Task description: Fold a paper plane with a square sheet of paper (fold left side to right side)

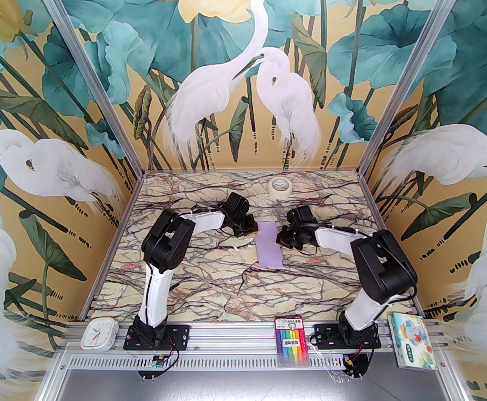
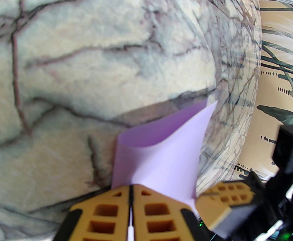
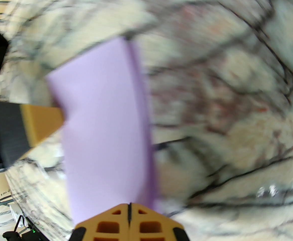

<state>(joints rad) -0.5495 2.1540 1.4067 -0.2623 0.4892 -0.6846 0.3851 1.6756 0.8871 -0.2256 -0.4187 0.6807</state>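
Note:
The square sheet of paper is pale lavender and lies mid-table as a narrow strip, doubled over left to right. My left gripper sits at its far left edge. In the left wrist view its jaws are shut on the sheet, whose upper layer curves up off the lower one. My right gripper is at the sheet's right edge, shut. In the right wrist view its tips rest on the sheet; whether they pinch it I cannot tell. A paper plane is out of view.
A white tape roll stands near the back edge. On the front rail lie a small white clock, a pack of coloured markers and a colourful tissue pack. Printed walls close in three sides of the marble-patterned table.

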